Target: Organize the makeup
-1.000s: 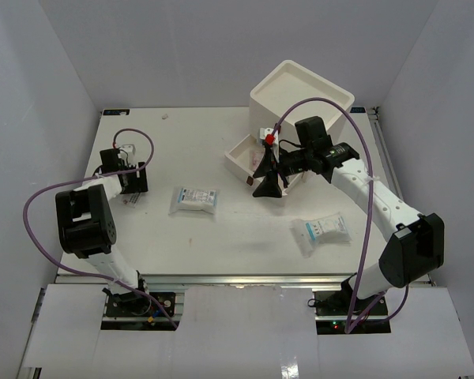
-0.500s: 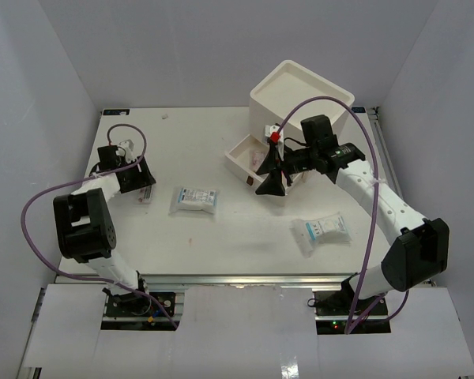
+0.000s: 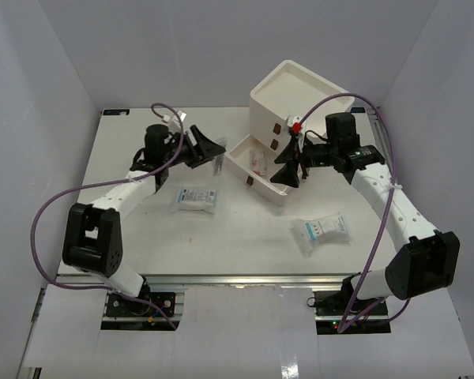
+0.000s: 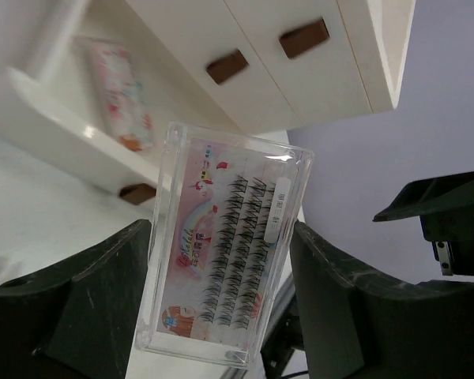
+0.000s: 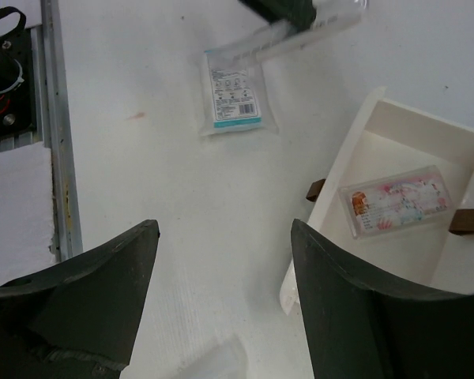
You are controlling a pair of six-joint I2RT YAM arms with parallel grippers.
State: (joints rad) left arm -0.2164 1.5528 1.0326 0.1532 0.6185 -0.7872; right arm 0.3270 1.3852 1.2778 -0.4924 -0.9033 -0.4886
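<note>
My left gripper (image 3: 211,151) is shut on a clear lash case with pink card (image 4: 221,245), held in the air just left of the open bottom drawer (image 3: 238,150). The case also shows edge-on in the right wrist view (image 5: 300,31). A second pink case (image 3: 258,163) lies flat in that drawer and shows in both wrist views (image 4: 118,95) (image 5: 395,201). My right gripper (image 3: 288,171) is open and empty (image 5: 225,300), hovering at the drawer's right front corner. Two white packets with teal print lie on the table, one left of centre (image 3: 195,199) (image 5: 233,95) and one at front right (image 3: 321,230).
The big white three-drawer box (image 3: 300,99) stands at the back right; its upper two drawers with brown knobs (image 4: 225,67) are closed. The open drawer juts toward table centre. Metal rails (image 5: 51,126) run along the table's edge.
My left gripper has lifted the lash case from the far left of the table and swung right to the open drawer. My right gripper has drawn back to the right.
</note>
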